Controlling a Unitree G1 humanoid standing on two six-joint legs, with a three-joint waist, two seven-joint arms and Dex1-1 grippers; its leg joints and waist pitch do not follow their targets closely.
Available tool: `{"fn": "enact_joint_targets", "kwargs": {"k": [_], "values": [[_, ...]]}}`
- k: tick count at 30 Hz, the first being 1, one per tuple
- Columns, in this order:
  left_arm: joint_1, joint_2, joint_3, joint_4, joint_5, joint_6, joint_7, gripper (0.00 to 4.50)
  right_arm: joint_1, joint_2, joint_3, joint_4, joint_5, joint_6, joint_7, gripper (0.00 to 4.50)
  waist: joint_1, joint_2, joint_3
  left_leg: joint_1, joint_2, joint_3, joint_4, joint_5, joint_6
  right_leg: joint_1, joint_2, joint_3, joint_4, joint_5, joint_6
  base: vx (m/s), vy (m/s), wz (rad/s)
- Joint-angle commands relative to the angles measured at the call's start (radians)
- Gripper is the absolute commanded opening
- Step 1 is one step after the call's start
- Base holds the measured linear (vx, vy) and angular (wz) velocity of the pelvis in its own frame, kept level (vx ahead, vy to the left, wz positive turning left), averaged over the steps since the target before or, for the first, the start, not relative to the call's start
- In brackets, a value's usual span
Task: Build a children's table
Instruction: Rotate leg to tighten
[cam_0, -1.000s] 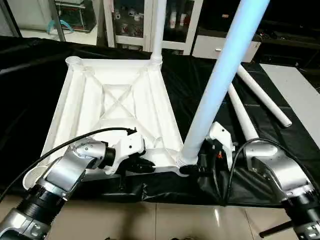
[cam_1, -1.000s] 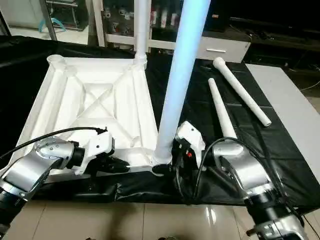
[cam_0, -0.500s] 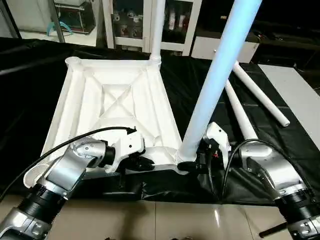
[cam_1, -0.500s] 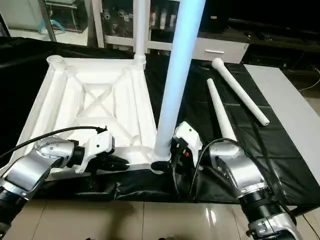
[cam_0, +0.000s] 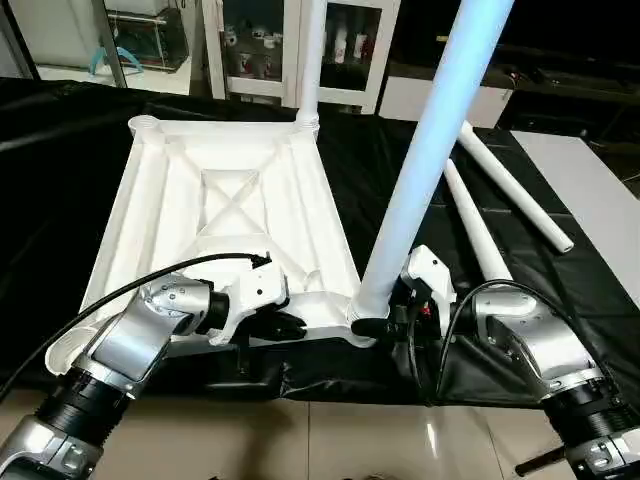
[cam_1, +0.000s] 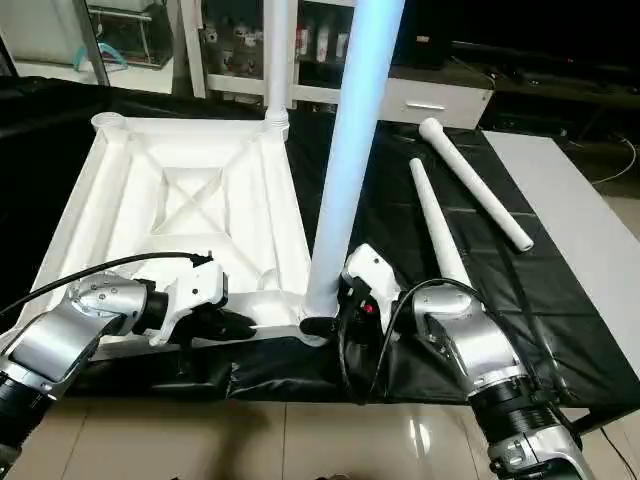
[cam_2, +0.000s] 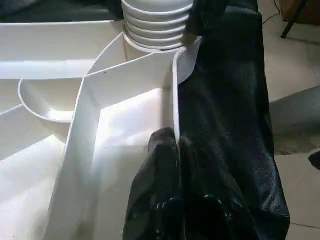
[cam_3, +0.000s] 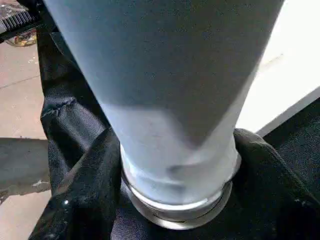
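The children's table top (cam_0: 230, 200) lies upside down on black cloth, its X-ribs facing up. One white leg (cam_0: 310, 60) stands in the far right corner socket. A second leg (cam_0: 425, 160) rises from the near right socket, leaning right. My right gripper (cam_3: 175, 150) is shut on this leg's base, with black fingers (cam_3: 90, 180) pressed against both of its sides. My left gripper (cam_0: 290, 325) is shut, its fingers (cam_2: 165, 150) lying together against the top's near rim. Two loose legs (cam_0: 478, 230) (cam_0: 515, 190) lie on the cloth to the right.
The black cloth (cam_0: 60, 190) covers the low platform and hangs over its near edge above a tiled floor (cam_0: 330, 440). A white panel (cam_0: 590, 190) lies at the far right. Cabinets (cam_0: 250, 40) stand behind.
My right gripper has closed in around the near leg's base and moved slightly left. The left gripper stays where it was, shut on the rim.
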Motion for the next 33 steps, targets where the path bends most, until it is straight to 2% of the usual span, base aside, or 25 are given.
{"fn": "enact_joint_targets", "kwargs": {"k": [1,4,6,8,9,12,14,15,16,17,19,20,21,22,23,24,25,27,28,31,33], "values": [[-0.017,-0.017,-0.013,-0.017,-0.005,-0.020,-0.012,0.00,-0.008,0.012,0.000,0.016,-0.010,-0.009,-0.023,2.77,0.003,0.010,-0.068,-0.007,0.022,-0.002,-0.073,-0.166,0.023,0.070,-0.051,0.054,-0.072,-0.327,-0.153,0.000,0.000,0.00],[-0.016,-0.024,-0.008,-0.012,0.002,-0.007,0.011,0.00,-0.013,0.050,-0.032,0.049,-0.010,-0.005,-0.097,2.77,0.000,0.011,-0.067,-0.007,0.021,-0.002,-0.074,-0.177,0.020,0.068,-0.050,0.053,-0.074,-0.335,-0.154,0.000,0.000,0.00],[-0.020,-0.041,-0.003,0.003,0.013,-0.002,0.045,0.00,-0.023,0.084,-0.056,0.090,-0.024,-0.011,-0.181,2.77,-0.006,0.010,-0.067,-0.008,0.020,-0.004,-0.076,-0.195,0.007,0.069,-0.050,0.051,-0.079,-0.372,-0.139,0.000,0.000,0.00],[-0.031,-0.087,0.016,0.032,0.029,0.037,0.134,0.00,-0.025,0.134,-0.080,0.132,-0.034,-0.010,-0.285,2.77,-0.013,0.009,-0.066,-0.006,0.019,-0.006,-0.076,-0.217,-0.004,0.065,-0.050,0.049,-0.084,-0.414,-0.126,0.000,0.000,0.00],[-0.040,-0.131,0.033,0.057,0.041,0.069,0.212,0.00,-0.035,0.187,-0.107,0.183,-0.039,-0.013,-0.389,2.77,-0.015,0.011,-0.067,-0.005,0.018,-0.006,-0.074,-0.222,-0.012,0.063,-0.051,0.049,-0.086,-0.434,-0.120,0.000,0.000,0.00],[-0.056,-0.190,0.055,0.092,0.055,0.111,0.313,0.00,-0.074,0.255,-0.145,0.279,-0.051,-0.040,-0.546,2.77,-0.026,0.011,-0.068,-0.010,0.016,-0.011,-0.075,-0.234,-0.024,0.064,-0.052,0.044,-0.091,-0.481,-0.097,0.000,0.000,0.00],[-0.072,-0.236,0.072,0.117,0.067,0.147,0.394,0.00,-0.106,0.295,-0.158,0.344,-0.062,-0.066,-0.637,2.76,-0.026,0.011,-0.069,-0.006,0.013,-0.011,-0.072,-0.245,-0.018,0.061,-0.052,0.042,-0.097,-0.497,-0.086,0.000,0.000,0.00],[-0.083,-0.266,0.084,0.133,0.073,0.172,0.445,0.00,-0.128,0.320,-0.163,0.383,-0.071,-0.084,-0.686,2.76,-0.030,0.016,-0.067,-0.004,0.015,-0.010,-0.072,-0.255,-0.020,0.054,-0.051,0.042,-0.096,-0.493,-0.091,0.000,0.000,0.00],[-0.083,-0.266,0.084,0.133,0.073,0.172,0.445,0.00,-0.128,0.320,-0.163,0.383,-0.071,-0.084,-0.686,2.76,-0.032,0.014,-0.067,-0.003,0.013,-0.008,-0.071,-0.261,-0.017,0.054,-0.048,0.041,-0.100,-0.496,-0.089,0.000,0.000,0.00],[-0.108,-0.330,0.110,0.176,0.096,0.216,0.559,0.00,-0.178,0.372,-0.177,0.463,-0.086,-0.120,-0.798,2.76,-0.028,0.011,-0.069,-0.003,0.012,-0.009,-0.071,-0.256,-0.011,0.058,-0.048,0.041,-0.100,-0.484,-0.084,0.000,0.000,0.00],[-0.120,-0.361,0.122,0.198,0.109,0.229,0.612,0.00,-0.204,0.399,-0.190,0.504,-0.091,-0.135,-0.851,2.76,-0.032,0.013,-0.069,-0.001,0.011,-0.007,-0.069,-0.263,-0.016,0.051,-0.046,0.039,-0.099,-0.489,-0.081,0.000,0.000,0.00],[-0.143,-0.420,0.154,0.237,0.119,0.250,0.712,0.00,-0.252,0.439,-0.207,0.578,-0.107,-0.160,-0.956,2.75,-0.030,0.009,-0.070,-0.003,0.011,-0.007,-0.069,-0.256,-0.012,0.054,-0.047,0.040,-0.099,-0.472,-0.078,0.000,0.000,0.00],[-0.154,-0.445,0.164,0.255,0.124,0.250,0.758,0.00,-0.275,0.456,-0.215,0.612,-0.108,-0.173,-0.993,2.75,-0.032,0.011,-0.068,-0.004,0.011,-0.008,-0.069,-0.259,-0.015,0.051,-0.047,0.039,-0.097,-0.472,-0.080,0.000,0.000,0.00],[-0.163,-0.462,0.169,0.269,0.126,0.248,0.786,0.00,-0.294,0.469,-0.220,0.641,-0.110,-0.183,-1.025,2.75,-0.030,0.009,-0.072,-0.003,0.010,-0.007,-0.068,-0.251,-0.014,0.054,-0.046,0.039,-0.096,-0.459,-0.077,0.000,0.000,0.00],[-0.170,-0.476,0.172,0.281,0.127,0.243,0.808,0.00,-0.311,0.480,-0.225,0.666,-0.109,-0.195,-1.046,2.75,-0.027,0.009,-0.074,-0.006,0.011,-0.006,-0.068,-0.227,-0.006,0.055,-0.047,0.042,-0.088,-0.405,-0.088,0.000,0.000,0.00],[-0.177,-0.488,0.175,0.293,0.127,0.237,0.827,0.00,-0.330,0.491,-0.231,0.689,-0.105,-0.207,-1.056,2.75,-0.027,0.003,-0.073,-0.010,0.011,-0.004,-0.069,-0.219,0.003,0.056,-0.045,0.042,-0.086,-0.378,-0.095,0.000,0.000,0.00],[-0.180,-0.494,0.175,0.299,0.127,0.235,0.835,0.00,-0.343,0.500,-0.236,0.706,-0.101,-0.218,-1.056,2.75,-0.026,0.004,-0.075,-0.010,0.011,-0.004,-0.068,-0.212,0.007,0.058,-0.046,0.043,-0.081,-0.359,-0.100,0.000,0.000,0.00],[-0.179,-0.489,0.167,0.295,0.127,0.232,0.820,0.00,-0.356,0.506,-0.238,0.716,-0.097,-0.232,-1.042,2.74,-0.023,0.004,-0.078,-0.015,0.011,-0.002,-0.068,-0.161,0.027,0.064,-0.046,0.046,-0.069,-0.269,-0.126,0.000,0.000,0.00],[-0.175,-0.480,0.160,0.287,0.131,0.232,0.801,0.00,-0.363,0.511,-0.245,0.723,-0.089,-0.244,-1.017,2.74,-0.021,0.004,-0.078,-0.014,0.013,0.000,-0.067,-0.138,0.038,0.064,-0.046,0.047,-0.064,-0.221,-0.141,0.000,0.000,0.00],[-0.167,-0.463,0.152,0.274,0.136,0.229,0.769,0.00,-0.371,0.514,-0.249,0.730,-0.086,-0.269,-0.983,2.74,-0.022,0.004,-0.078,-0.014,0.012,0.002,-0.067,-0.116,0.053,0.067,-0.046,0.047,-0.059,-0.182,-0.164,0.000,0.000,0.00],[-0.158,-0.442,0.146,0.267,0.136,0.224,0.737,0.00,-0.369,0.510,-0.251,0.717,-0.080,-0.301,-0.931,2.74,-0.024,0.006,-0.075,-0.015,0.012,0.003,-0.067,-0.140,0.058,0.068,-0.049,0.047,-0.064,-0.217,-0.165,0.000,0.000,0.00]]}}
